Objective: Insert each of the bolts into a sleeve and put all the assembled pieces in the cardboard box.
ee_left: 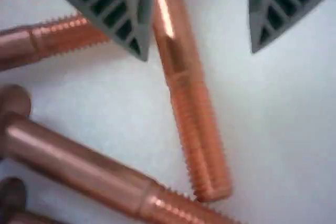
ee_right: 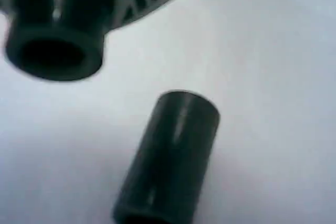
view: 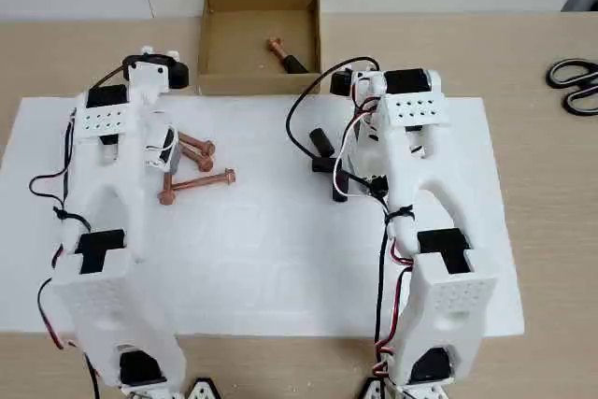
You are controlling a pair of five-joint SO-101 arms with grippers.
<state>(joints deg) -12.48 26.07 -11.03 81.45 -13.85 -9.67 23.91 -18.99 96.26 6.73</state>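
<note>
Four copper bolts [view: 198, 163] lie on the white paper by the left arm. My left gripper [ee_left: 197, 53] hangs open just over them. One bolt [ee_left: 184, 93] lies between its grey fingers [ee_left: 113, 9], close against one of them, and three more bolts [ee_left: 79, 166] lie beside it. My right gripper [view: 360, 173] is shut on a black sleeve [ee_right: 52, 35], held off the paper with its open end in view. Another sleeve [ee_right: 170, 156] lies below it. A further sleeve [view: 322, 141] lies nearby. The cardboard box [view: 213, 44] holds one bolt in a sleeve [view: 286, 55].
The white paper sheet [view: 262, 259] covers the middle of the wooden table. Scissors [view: 575, 81] lie at the far right edge. Black cables [view: 304, 109] loop from the right arm over the paper near the box.
</note>
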